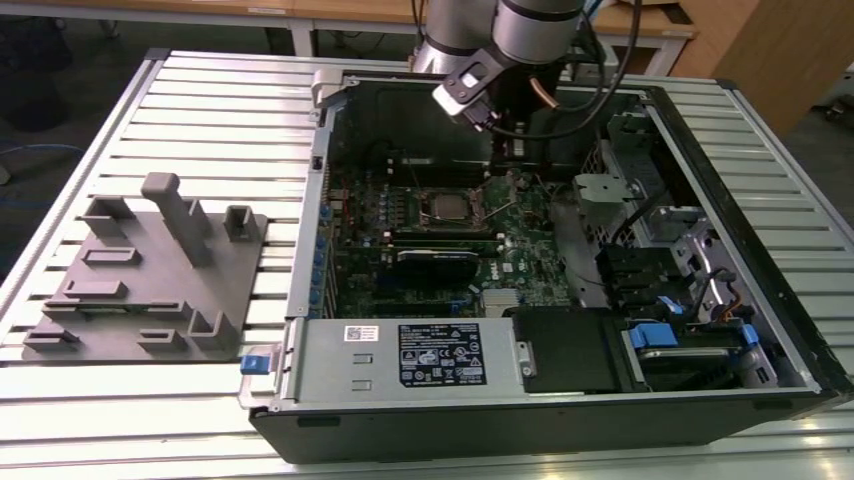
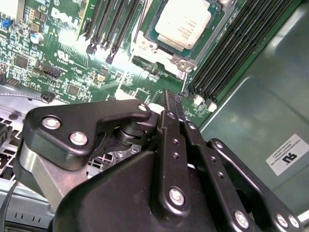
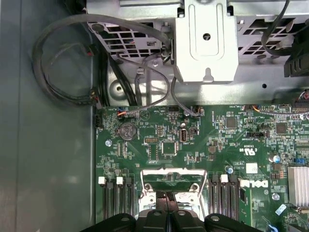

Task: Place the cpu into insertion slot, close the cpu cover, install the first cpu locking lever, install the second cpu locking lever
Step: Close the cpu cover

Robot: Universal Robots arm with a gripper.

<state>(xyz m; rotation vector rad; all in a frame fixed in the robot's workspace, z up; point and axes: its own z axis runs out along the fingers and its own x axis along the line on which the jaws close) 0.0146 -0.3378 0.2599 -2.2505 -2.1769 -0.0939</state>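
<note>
The likeliest trouble, I judge, is a slip. The gripper [image 2: 172,99] works with narrow tips close to a thin metal rod [image 2: 185,79], probably one of the locking levers, which stands free at the corner of the socket. A rod that thin could skid off the tips and spring back, or the tips could run on into the small parts of the green board [image 3: 193,140] around it. Pushing at an angle could also load the cpu cover [image 2: 145,48] unevenly against the chip beneath. The gripper's fingers are pressed together in both wrist views, with no gap between them and nothing visibly pinched. Whether the tips actually touch the rod I cannot tell; they sit just beside it. Past the tips, the silvery cover stands open off the socket as a frame. The cpu [image 2: 183,21] lies uncovered, pale top up and flat, so it sits inside the insertion slot [image 1: 445,208] but not under the frame. Long black memory slots [image 2: 227,53] flank the socket on both sides. Farther out, the exterior view shows the arm reaching down into the open computer case [image 1: 747,200]. The case rests on a slatted table [image 1: 200,100], with a grey fixture tray [image 1: 147,270] well apart on the exterior view's left.
</note>
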